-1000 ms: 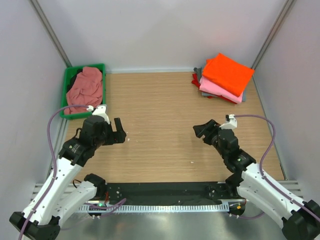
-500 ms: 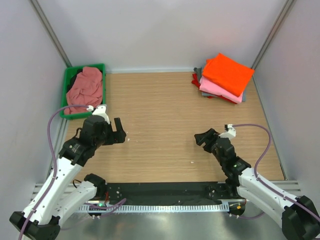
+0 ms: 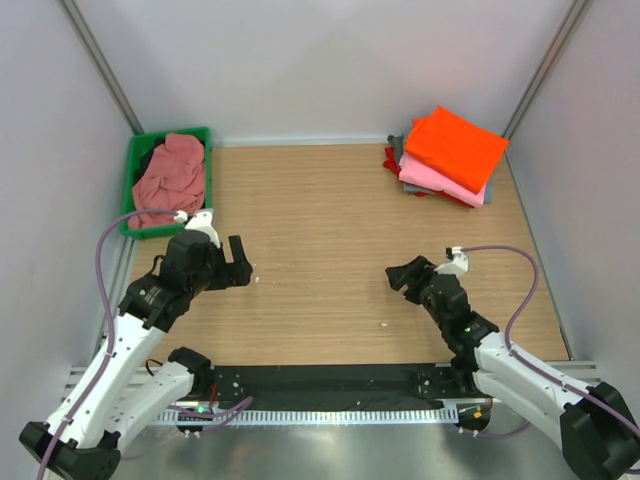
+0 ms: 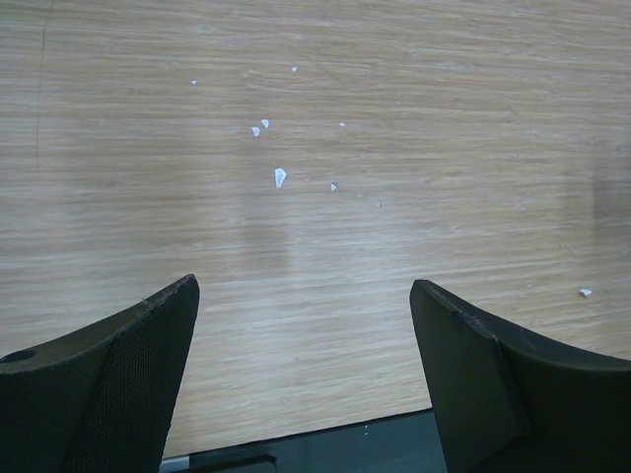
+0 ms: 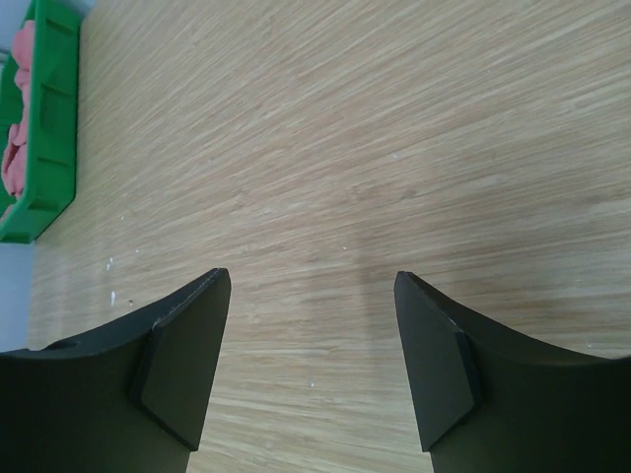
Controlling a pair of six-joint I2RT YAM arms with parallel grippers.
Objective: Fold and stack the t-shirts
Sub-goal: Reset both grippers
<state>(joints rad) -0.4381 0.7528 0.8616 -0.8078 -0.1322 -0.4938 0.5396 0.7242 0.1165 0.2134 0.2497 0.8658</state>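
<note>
the left hand (image 3: 240, 264) is held over bare wood with its fingers wide apart and nothing between them. the right hand (image 3: 404, 275) is likewise spread, and nothing is gripped by it. four folded t-shirts are piled at the far right corner of the surface (image 3: 320, 210). the orange t-shirt (image 3: 455, 145) is on top and the pink t-shirt (image 3: 430, 172) under it, with edges of the red t-shirt (image 3: 392, 160) and the grey t-shirt (image 3: 397, 139) showing below. a dusty-pink t-shirt (image 3: 172, 178) is seen crumpled in the green bin (image 3: 130, 190) at the far left corner, well apart from both hands.

the step in hand is judged to be the fetching of that shirt. it is best taken by the left hand, which is nearer the bin. the cloth should be pinched at a raised ridge on top of the heap, not dug for along the bin wall. it should then be lifted straight up until the hem is freed of the rim, so that the bin is not dragged along. after that the shirt should be laid in the open middle of the surface, within reach of both hands, and spread flat before any fold is made. the finished pile should not be brushed by the right arm.
</note>
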